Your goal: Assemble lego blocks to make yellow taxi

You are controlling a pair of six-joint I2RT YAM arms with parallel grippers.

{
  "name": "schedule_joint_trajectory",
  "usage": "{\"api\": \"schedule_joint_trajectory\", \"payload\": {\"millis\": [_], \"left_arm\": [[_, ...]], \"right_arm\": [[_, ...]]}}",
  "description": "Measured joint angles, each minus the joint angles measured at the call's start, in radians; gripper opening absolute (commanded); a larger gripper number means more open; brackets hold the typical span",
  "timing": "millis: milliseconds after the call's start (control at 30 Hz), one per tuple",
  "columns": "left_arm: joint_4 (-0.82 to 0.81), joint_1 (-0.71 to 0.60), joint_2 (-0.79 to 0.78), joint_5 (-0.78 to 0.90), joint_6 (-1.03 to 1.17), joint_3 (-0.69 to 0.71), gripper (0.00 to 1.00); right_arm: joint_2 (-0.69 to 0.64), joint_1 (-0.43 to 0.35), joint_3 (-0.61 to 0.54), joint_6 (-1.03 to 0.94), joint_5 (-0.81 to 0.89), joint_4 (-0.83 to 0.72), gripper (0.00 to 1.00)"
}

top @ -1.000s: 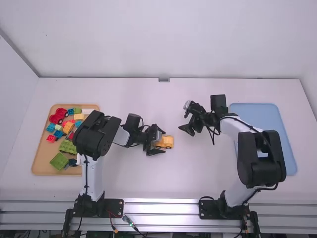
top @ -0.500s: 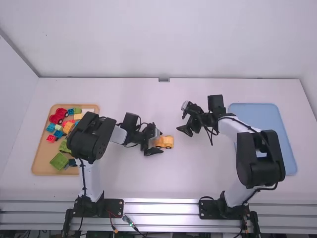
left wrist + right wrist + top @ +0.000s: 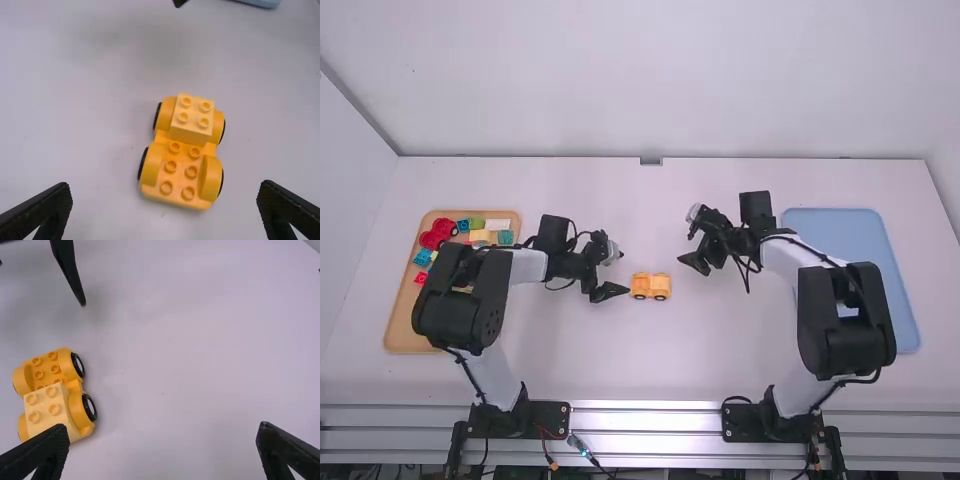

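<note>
The yellow car base [image 3: 650, 286] stands on its wheels mid-table, with a paler yellow block [image 3: 192, 118] seated on one half and bare studs on the other. To the car's left, my left gripper [image 3: 624, 273] is open and empty; in its wrist view the left gripper [image 3: 165, 186] has its fingers wide apart, the car lying beyond and between them. On the car's right and farther up the table, my right gripper [image 3: 685, 238] holds nothing. The right gripper [image 3: 163, 426] is spread open in its wrist view, where the pale block [image 3: 49, 407] shows near one finger.
A tan tray [image 3: 405, 320] at the left holds several coloured blocks, a red vehicle [image 3: 438, 233] and a white block [image 3: 498, 224]; the left arm crosses over it. On the right lies a blue tray [image 3: 860, 235], partly under the right arm.
My left gripper has drawn back from the car to the left, leaving the car standing in full view. The right gripper shifted slightly left, then stayed nearly still.
</note>
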Motion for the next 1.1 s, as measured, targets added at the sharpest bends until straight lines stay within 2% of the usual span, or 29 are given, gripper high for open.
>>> {"api": "schedule_joint_trajectory", "payload": {"millis": [300,400,467,533,767,967,1100], "left_arm": [[-0.050,0.082,-0.159,-0.193,-0.069,0.018,0.99],[-0.216,0.085,-0.224,-0.262,-0.132,0.105,0.99],[-0.261,0.085,-0.241,-0.286,-0.147,0.137,0.99],[-0.388,0.085,-0.272,-0.377,-0.185,0.243,0.99],[-0.534,0.100,-0.278,-0.605,-0.229,0.475,0.99],[-0.613,0.205,-0.262,-0.678,-0.260,0.644,0.99],[-0.701,0.284,-0.180,-0.729,-0.284,0.804,0.99]], "right_arm": [[0.000,0.000,0.000,0.003,0.000,0.003,0.99],[0.000,0.000,0.000,0.003,0.000,0.002,0.99],[0.000,0.000,0.000,0.003,0.000,0.002,0.99],[0.000,0.000,0.000,0.004,0.000,0.005,0.99],[0.000,0.020,0.000,0.002,0.000,0.036,0.99],[0.000,0.061,0.000,0.004,0.001,0.075,0.99],[0.000,0.079,0.000,0.003,0.000,0.091,0.99]]}}
